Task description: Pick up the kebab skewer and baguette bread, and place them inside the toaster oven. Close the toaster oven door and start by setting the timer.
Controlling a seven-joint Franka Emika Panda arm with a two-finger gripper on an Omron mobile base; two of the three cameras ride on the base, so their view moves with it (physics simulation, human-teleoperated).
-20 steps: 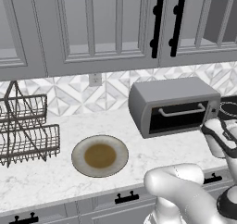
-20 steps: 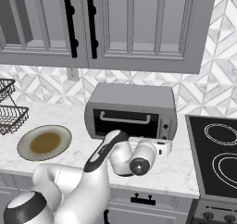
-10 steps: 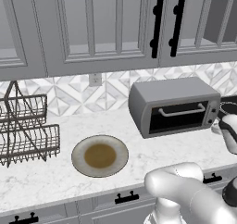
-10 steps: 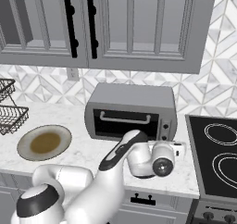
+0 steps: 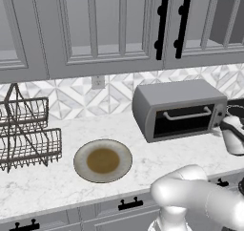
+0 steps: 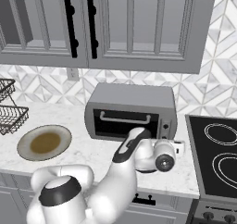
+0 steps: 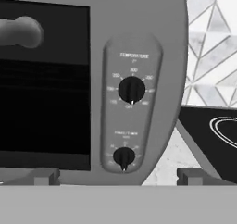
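A white marble counter (image 5: pixel 43 187) runs under grey cabinets with black handles, backed by a patterned tile wall. In the left base view a wire dish rack (image 5: pixel 26 134) stands at the left end, and a round plate (image 5: pixel 103 160) with a brown centre lies near the counter's front edge, bare of any food. The toaster oven (image 5: pixel 178 109) sits to the right of the plate, against the wall. The toaster oven door (image 5: pixel 183 120) is shut, its horizontal bar handle across the top of the dark glass. The arm's wrist reaches in at the right edge, just beside the oven's knob end.

In the right base view the same oven stands between the plate and a black cooktop (image 6: pixel 216 160). The arm bends up from below and its wrist lies in front of the oven's right lower corner, with the hand (image 6: pixel 170 138) pointed at the knob panel. From here I cannot tell how far the fingers are spread.

In the hand view the knob panel fills the middle: the temperature knob (image 7: pixel 132 90) above and the timer knob (image 7: pixel 123 157) below it. The two finger tips (image 7: pixel 46 176) rise well apart at the bottom, one under the door glass and one right of the panel, with the timer knob between them; neither touches it. The hand is wide and holds nothing. The kebab skewer and the baguette bread cannot be made out behind the dark glass.
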